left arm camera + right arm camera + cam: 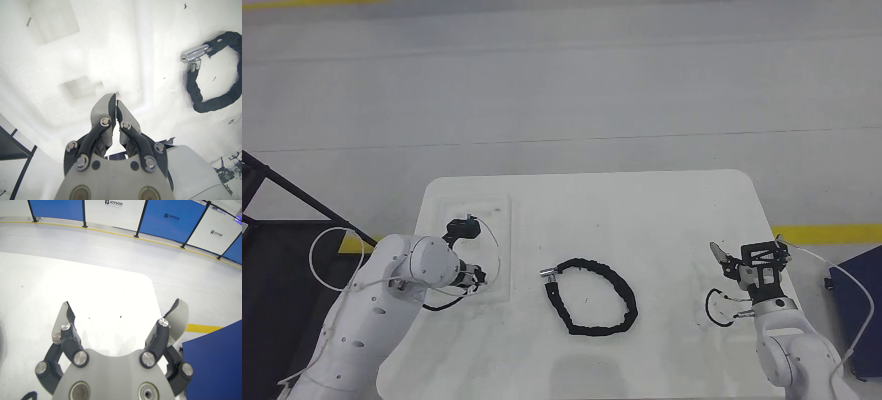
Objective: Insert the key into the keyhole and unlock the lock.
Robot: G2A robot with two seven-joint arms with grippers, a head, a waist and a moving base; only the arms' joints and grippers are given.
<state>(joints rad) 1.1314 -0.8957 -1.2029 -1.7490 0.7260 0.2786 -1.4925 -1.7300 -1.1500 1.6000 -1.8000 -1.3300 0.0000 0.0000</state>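
The foam tray (494,215) is lying along the left edge of the table (692,220), with its moulded recesses facing up. The left gripper (115,100) is hanging directly over the tray, its tips pointing down beside the smaller recess, on the side towards the lock. Its fingers (122,113) are drawn almost fully together, with only a sliver showing between the pads. A tiny speck is showing at the tips, too small to identify, so whether the key is being clamped there cannot be told.

The lock (628,300) is resting at the middle of the table, near the tray and apart from both grippers. It is forming a closed loop: a chain (213,102) in a black fabric sleeve, with both ends meeting at a chrome cylinder (195,52). The cylinder is lying flat on the side of the loop nearest the tray, and its keyhole (183,59) is facing the tray.

The right gripper (748,250) is hovering over the right edge of the table, towards the near corner. Its fingers are spread wide and are holding nothing.
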